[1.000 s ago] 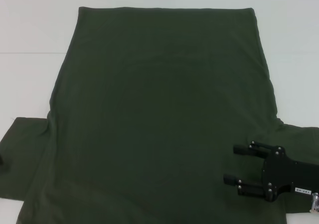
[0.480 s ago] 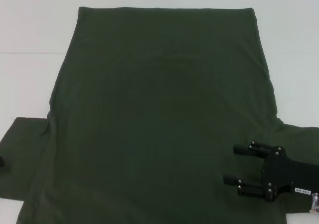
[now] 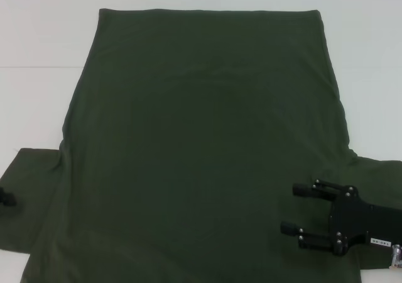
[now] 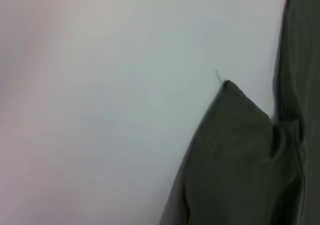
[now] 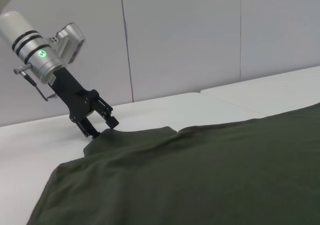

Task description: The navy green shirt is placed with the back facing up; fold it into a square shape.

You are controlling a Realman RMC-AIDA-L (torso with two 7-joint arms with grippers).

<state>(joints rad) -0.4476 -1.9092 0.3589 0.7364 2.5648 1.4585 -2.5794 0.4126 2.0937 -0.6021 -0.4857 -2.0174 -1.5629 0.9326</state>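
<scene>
Jaws of left gripper (image 5: pixel 102 126) prob. at shirt (image 3: pixel 201 144) sleeve, barely visible.

One navy green shirt (image 3: pixel 201 144) lies on one white table (image 3: pixel 38 38), and two grippers are in view, the left gripper (image 5: pixel 102 126) at one sleeve and the right gripper (image 3: pixel 294 208) with two black fingers (image 3: pixel 308 188) spread.

— What is seen of the bench (image 3: pixel 44 38)?
— A plain white surface is shown, crossed by a faint seam near its far edge.

— And behind it?
— A pale grey panelled wall (image 5: pixel 180 35) is seen, divided by thin vertical joints and evenly lit.
</scene>
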